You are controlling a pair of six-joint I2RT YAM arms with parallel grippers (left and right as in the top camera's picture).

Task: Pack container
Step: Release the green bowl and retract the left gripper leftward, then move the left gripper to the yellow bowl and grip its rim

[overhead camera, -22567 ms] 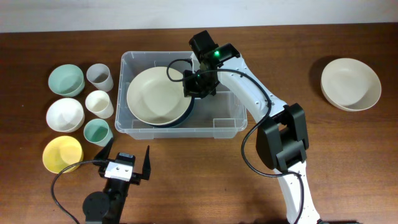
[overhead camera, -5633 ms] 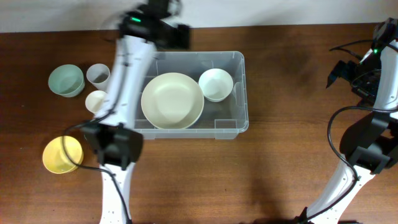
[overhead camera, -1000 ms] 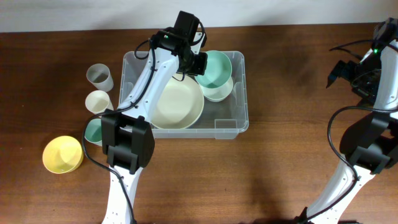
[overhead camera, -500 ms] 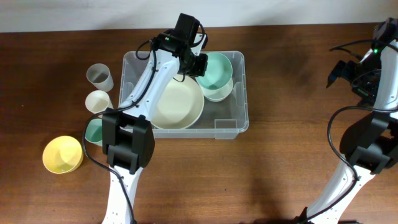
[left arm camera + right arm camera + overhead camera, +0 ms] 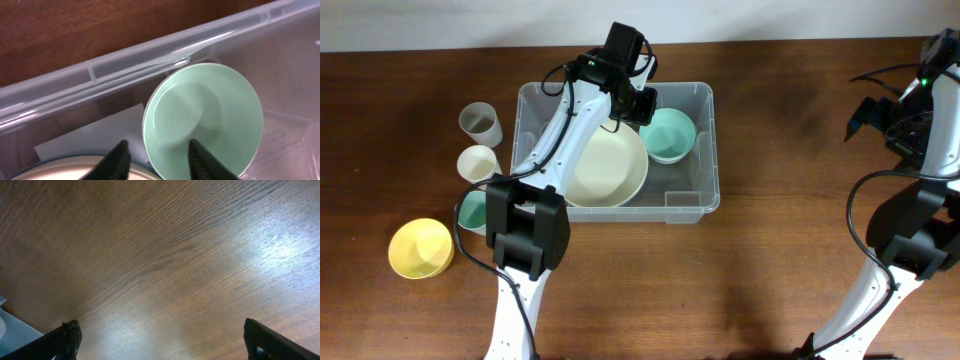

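Note:
The container (image 5: 692,207), a large clear bin, sits mid-table with a big cream bowl (image 5: 610,170) inside. To the right of that bowl, a mint green bowl (image 5: 668,133) rests nested in a white bowl (image 5: 672,157). My left gripper (image 5: 638,105) hangs over the bin's back part, open. In the left wrist view the left gripper (image 5: 157,161) straddles the mint bowl's (image 5: 205,115) left rim, with gaps on both sides. The container wall (image 5: 150,55) runs behind. My right gripper (image 5: 882,118) is wide open at the far right, and the right gripper (image 5: 167,341) has only bare wood under it.
Left of the bin stand a grey cup (image 5: 480,123), a cream cup (image 5: 479,163) and a teal cup (image 5: 470,210) partly behind the left arm. A yellow bowl (image 5: 420,248) lies at the front left. A white label (image 5: 85,142) lies on the bin's floor.
The left jaws have opened and the mint green bowl has dropped out of them, settling level in the white bowl. The right arm has moved.

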